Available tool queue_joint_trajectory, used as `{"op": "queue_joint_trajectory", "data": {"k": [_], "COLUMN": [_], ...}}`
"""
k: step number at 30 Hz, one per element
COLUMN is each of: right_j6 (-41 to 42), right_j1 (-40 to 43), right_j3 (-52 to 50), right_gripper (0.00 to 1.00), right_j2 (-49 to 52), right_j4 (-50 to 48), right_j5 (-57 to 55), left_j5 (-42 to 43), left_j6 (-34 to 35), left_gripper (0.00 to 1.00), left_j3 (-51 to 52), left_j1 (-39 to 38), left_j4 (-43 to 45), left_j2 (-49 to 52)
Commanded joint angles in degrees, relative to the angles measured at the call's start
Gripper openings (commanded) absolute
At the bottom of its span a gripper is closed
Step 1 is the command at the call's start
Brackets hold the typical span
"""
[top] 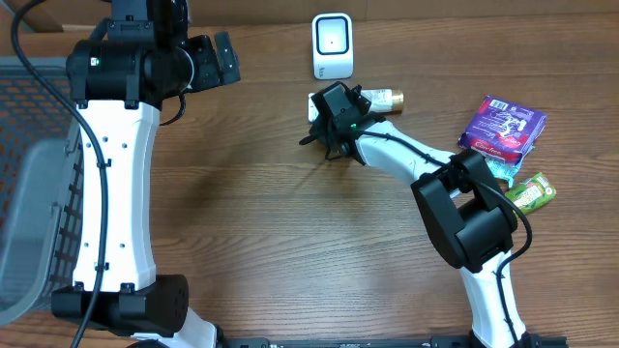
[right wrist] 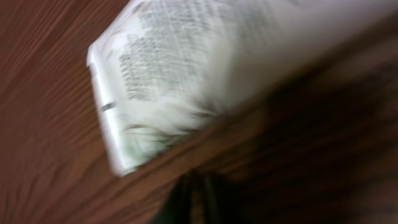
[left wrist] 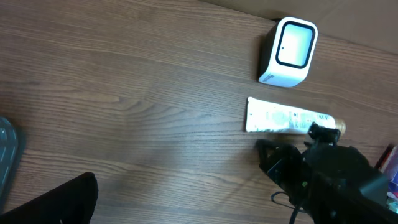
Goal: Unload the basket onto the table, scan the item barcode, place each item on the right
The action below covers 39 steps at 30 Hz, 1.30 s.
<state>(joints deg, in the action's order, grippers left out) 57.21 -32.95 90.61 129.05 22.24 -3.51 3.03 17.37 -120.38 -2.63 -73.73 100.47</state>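
The item is a white tube [top: 385,99] with a gold cap, lying on the wooden table just in front of the white barcode scanner [top: 332,45]. From the left wrist the tube [left wrist: 283,118] and the scanner [left wrist: 289,51] show side by side. My right gripper [top: 322,130] sits at the tube's crimped end, on its near side. In the right wrist view the printed tube [right wrist: 186,74] lies just beyond the gripper [right wrist: 199,190], whose dark fingers stand together with only wood around them. My left gripper [top: 224,60] hangs open at the back left, away from the tube.
A purple packet [top: 503,128], a teal packet [top: 498,169] and a green pouch [top: 532,191] lie at the right. A grey mesh basket [top: 29,193] stands at the left edge. One left finger [left wrist: 59,199] shows over bare wood.
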Motion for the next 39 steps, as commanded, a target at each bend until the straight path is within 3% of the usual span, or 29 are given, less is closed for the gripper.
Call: {"op": "queue_joint_trajectory", "data": {"k": [1,5,9,24,31,39], "right_j6": [-7.5,-14.7,-16.8,-16.9,-22.8,-23.3], "right_j1": [-0.1,-0.1,1.0,7.1,8.6,8.6], "right_j3": [-0.5,-0.5,-0.5,-0.5,-0.5,-0.5], "right_gripper": [0.24,0.35,0.45,0.44,0.44,0.44], "right_j2": [-2.0,-8.0,-12.0,0.2,0.9,0.2], "right_j4": [2.0,4.7,5.4,-14.1,-14.0,-7.4], "right_j5": [9.9,6.5,-2.7,-9.3,-9.7,0.2], "left_j5": [0.4,0.4,0.4,0.4,0.4,0.4], "left_j6": [-1.1,-1.1,-1.1,-1.1,-1.1,-1.1], "left_gripper": [0.99,1.00,1.00,1.00,1.00,0.99], "left_j3": [-0.5,-0.5,-0.5,-0.5,-0.5,-0.5], "left_j1": [-0.5,-0.5,-0.5,-0.5,-0.5,-0.5], "left_j4": [0.1,0.1,0.1,0.1,0.1,0.1], "left_j2": [0.0,0.0,0.0,0.0,0.0,0.0]}}
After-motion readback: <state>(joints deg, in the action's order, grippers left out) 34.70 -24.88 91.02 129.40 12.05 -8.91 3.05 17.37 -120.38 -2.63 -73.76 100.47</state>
